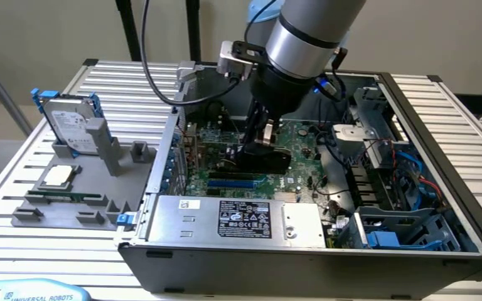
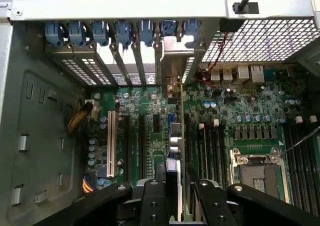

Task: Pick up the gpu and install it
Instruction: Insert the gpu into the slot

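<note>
Exterior view had the computer case (image 1: 460, 188) lying open and my claw (image 1: 262, 143) deep inside it. The claw was clenched on the gpu (image 1: 266, 158), which hung low over the motherboard (image 1: 300, 135), with the power supply (image 1: 233, 219) at six o'clock from the card. That view gave me height, though I could not tell whether the card's lower edge already touched a slot. The wrist view gave me line instead: the gpu (image 2: 175, 141) stood edge-on between my fingers (image 2: 152, 201), running toward the rear slot covers (image 2: 120, 61). I judged the risk to be a slight tilt or sideways offset. The edge could miss its slot, or the bracket could catch a divider, and pressing then would strain card and board.
</note>
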Tool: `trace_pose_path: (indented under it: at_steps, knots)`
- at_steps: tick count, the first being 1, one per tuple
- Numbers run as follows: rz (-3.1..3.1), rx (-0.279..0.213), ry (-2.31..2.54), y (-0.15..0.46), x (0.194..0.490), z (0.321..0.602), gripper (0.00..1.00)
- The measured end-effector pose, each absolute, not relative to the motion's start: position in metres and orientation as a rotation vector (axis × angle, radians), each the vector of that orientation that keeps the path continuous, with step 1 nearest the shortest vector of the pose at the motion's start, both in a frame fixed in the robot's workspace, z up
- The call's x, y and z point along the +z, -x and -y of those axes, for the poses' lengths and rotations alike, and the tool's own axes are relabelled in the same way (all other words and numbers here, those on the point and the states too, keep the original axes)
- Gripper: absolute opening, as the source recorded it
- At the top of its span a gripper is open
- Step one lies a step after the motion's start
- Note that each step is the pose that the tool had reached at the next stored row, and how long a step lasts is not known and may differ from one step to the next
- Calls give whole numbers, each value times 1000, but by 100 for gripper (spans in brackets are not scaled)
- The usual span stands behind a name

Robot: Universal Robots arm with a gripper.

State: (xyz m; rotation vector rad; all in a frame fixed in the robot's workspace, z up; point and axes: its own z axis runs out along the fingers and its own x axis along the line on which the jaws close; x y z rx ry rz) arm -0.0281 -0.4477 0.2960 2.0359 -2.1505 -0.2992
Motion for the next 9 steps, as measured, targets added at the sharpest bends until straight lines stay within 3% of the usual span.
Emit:
trace_pose_path:
  at_steps: [9]
  knots:
    - [2145,-309,-2030,31,284,450,26]
